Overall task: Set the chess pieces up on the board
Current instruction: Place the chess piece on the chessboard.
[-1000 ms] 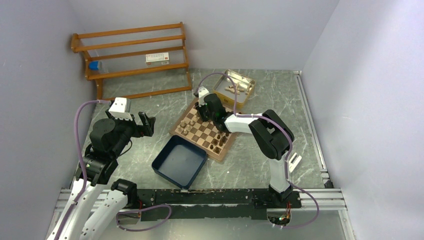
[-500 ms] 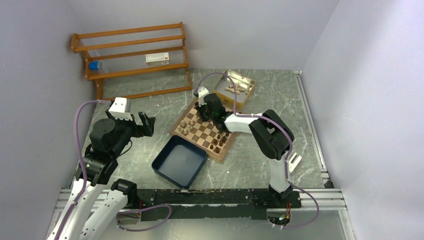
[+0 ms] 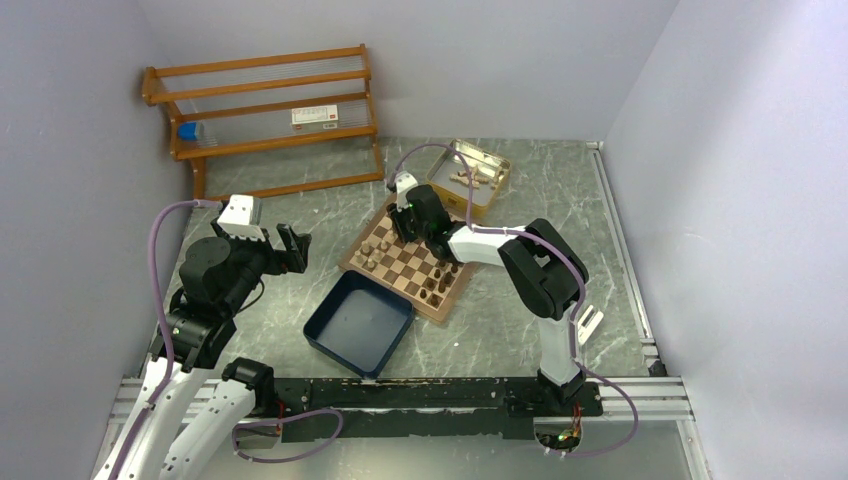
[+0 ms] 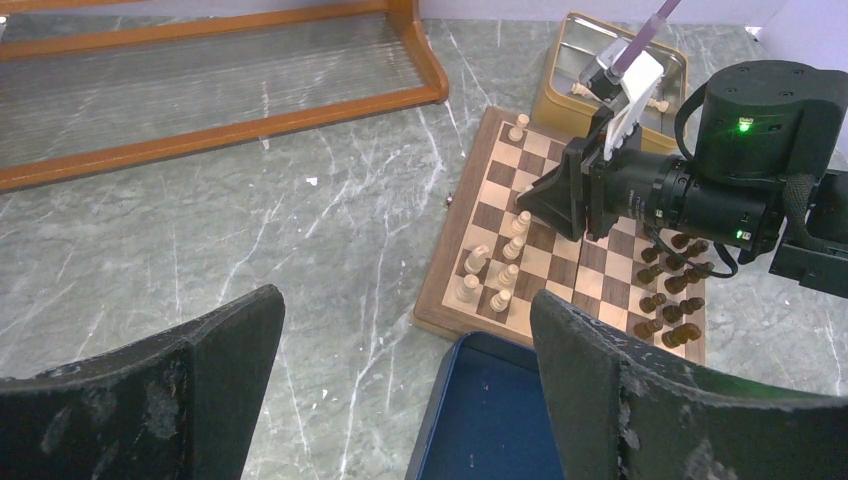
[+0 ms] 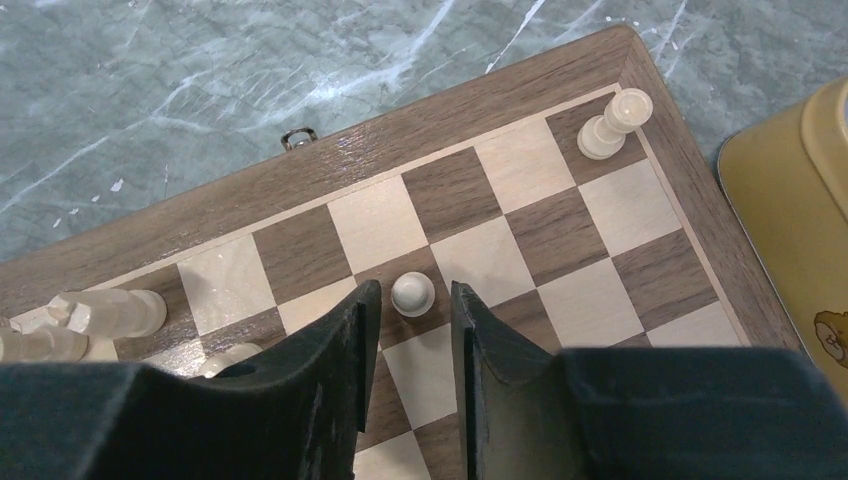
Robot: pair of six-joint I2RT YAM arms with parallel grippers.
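Note:
The board [image 3: 405, 262] lies mid-table. Light chess pieces [image 4: 497, 272] stand along its left side and dark ones [image 4: 668, 300] along its right. My right gripper [image 5: 413, 298] hangs low over the board's far left part, its jaws a little apart. A light pawn [image 5: 412, 292] stands free on a dark square right at the fingertips [image 5: 362, 300], with gaps on both sides. A light piece [image 5: 615, 122] stands on the far corner square. My left gripper [image 4: 405, 350] is open and empty, raised over the bare table left of the board.
A navy blue tray [image 3: 358, 322] sits against the board's near side. A metal tin [image 3: 470, 175] with several light pieces stands behind the board. A wooden rack [image 3: 265, 110] fills the back left. Walls close in on the left, back and right.
The right gripper's jaws have parted from the light pawn, which stands on its own. The right wrist has stayed in place. The left arm has not moved.

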